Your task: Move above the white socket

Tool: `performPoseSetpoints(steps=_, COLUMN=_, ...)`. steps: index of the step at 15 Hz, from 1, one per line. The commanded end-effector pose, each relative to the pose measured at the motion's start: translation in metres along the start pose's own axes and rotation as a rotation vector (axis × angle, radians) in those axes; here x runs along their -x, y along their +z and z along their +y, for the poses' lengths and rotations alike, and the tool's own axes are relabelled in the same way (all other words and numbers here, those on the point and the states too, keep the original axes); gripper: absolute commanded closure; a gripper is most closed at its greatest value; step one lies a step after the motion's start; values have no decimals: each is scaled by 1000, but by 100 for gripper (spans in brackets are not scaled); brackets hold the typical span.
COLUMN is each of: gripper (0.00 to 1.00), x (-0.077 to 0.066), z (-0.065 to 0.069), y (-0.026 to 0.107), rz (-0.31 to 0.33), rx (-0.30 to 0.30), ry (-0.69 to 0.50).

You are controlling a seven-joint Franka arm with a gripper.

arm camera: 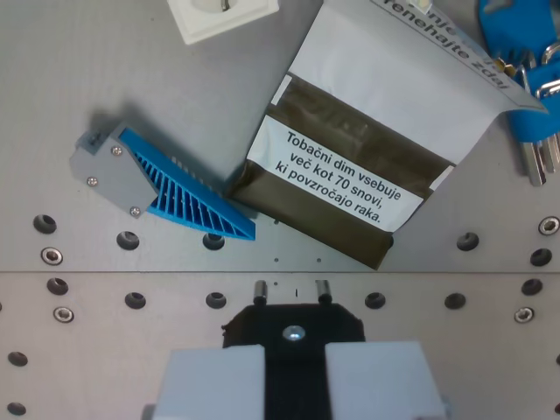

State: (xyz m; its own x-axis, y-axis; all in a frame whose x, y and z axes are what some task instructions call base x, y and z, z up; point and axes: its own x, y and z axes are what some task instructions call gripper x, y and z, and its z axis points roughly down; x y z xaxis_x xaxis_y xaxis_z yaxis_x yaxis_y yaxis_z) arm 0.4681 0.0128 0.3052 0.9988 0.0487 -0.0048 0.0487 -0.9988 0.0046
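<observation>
Your gripper (291, 293), clamped on a black plug (293, 331), sits well short of the white socket (220, 16), so you must travel past the tobacco pouch (372, 149).

Single wrist view, looking straight down, close above metal plate (52, 105).

Grey perforated metal table (79, 105): white plastic socket (220, 16) far, blue-grey finned plastic part (157, 184) left, tobacco pouch (376, 131) centre, blue-capped keys (525, 79) right.
</observation>
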Motion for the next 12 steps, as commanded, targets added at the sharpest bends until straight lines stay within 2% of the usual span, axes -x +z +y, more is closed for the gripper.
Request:
performPoseSetpoints(steps=1, gripper=100, x=-5, z=-2, y=11, rz=39, rx=-19, ry=-62)
performPoseSetpoints(steps=12, gripper=100, x=-22, z=-12, y=57, rz=49, rx=-41, ry=-151)
